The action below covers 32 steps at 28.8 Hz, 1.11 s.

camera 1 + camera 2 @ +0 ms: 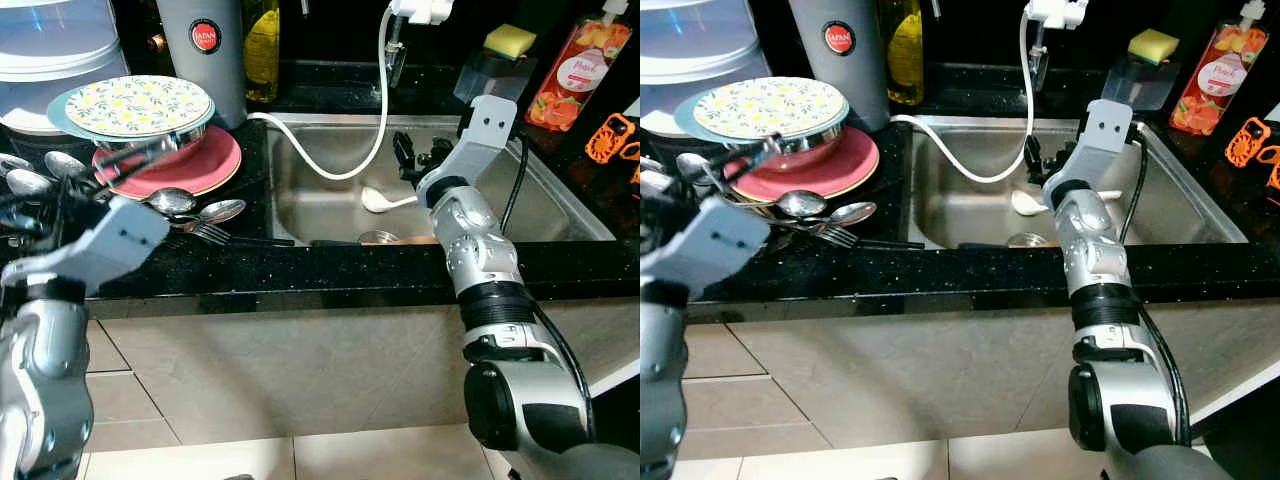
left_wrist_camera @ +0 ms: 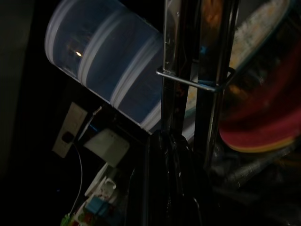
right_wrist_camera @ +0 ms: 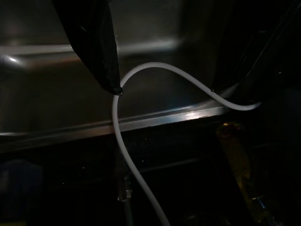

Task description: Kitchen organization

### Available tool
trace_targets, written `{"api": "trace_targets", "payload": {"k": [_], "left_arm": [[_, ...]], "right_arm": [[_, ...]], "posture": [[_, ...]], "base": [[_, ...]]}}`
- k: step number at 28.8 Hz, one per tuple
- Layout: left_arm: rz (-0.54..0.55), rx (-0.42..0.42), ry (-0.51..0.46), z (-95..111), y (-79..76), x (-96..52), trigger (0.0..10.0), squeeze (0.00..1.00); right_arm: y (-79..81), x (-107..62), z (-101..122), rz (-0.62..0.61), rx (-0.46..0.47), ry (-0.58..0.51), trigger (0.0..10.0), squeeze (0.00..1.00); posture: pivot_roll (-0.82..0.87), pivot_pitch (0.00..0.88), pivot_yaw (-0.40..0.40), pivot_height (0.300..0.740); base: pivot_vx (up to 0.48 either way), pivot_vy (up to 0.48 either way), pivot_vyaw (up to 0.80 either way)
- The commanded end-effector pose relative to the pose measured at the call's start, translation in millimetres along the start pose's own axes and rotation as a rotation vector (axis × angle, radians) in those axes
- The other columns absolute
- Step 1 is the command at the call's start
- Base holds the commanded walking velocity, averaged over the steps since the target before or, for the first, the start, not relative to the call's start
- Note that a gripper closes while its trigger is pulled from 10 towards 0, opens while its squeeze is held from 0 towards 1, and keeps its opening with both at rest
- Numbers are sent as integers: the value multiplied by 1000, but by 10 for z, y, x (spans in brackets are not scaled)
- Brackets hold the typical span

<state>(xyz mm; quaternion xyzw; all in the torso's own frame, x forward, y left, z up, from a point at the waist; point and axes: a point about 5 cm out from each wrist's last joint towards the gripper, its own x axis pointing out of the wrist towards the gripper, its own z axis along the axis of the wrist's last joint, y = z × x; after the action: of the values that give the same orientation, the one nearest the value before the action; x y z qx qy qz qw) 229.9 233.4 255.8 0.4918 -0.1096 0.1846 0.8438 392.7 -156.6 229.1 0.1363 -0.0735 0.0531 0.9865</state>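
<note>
Reaching over the sink (image 1: 560, 200), the right gripper (image 1: 405, 160), fingers apparently parted and empty, hovers well above the white spoon (image 1: 385, 202), whose handle points right.

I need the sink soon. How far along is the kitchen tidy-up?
Little looks done: plates and spoons sit piled on the counter. In hand: the right pincer reaches over the sink, beside the white hose. A white spoon lies in it.
</note>
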Motion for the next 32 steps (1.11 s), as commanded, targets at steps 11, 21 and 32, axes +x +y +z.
{"api": "trace_targets", "payload": {"k": [11,21,32], "left_arm": [[-111,-133,-133,386,-149,296,10000,0],[-197,-252,-268,759,-307,372,10000,0],[-334,-492,-361,1240,-616,424,10000,0]], "right_arm": [[155,-51,219,153,216,-108,10000,0],[155,-83,276,196,305,-144,10000,0],[161,-132,342,225,395,-197,10000,0]], "posture": [[220,0,-71,740],[198,0,-60,740],[173,0,-55,740]], "base": [[0,0,0],[0,0,0],[0,0,0]]}}
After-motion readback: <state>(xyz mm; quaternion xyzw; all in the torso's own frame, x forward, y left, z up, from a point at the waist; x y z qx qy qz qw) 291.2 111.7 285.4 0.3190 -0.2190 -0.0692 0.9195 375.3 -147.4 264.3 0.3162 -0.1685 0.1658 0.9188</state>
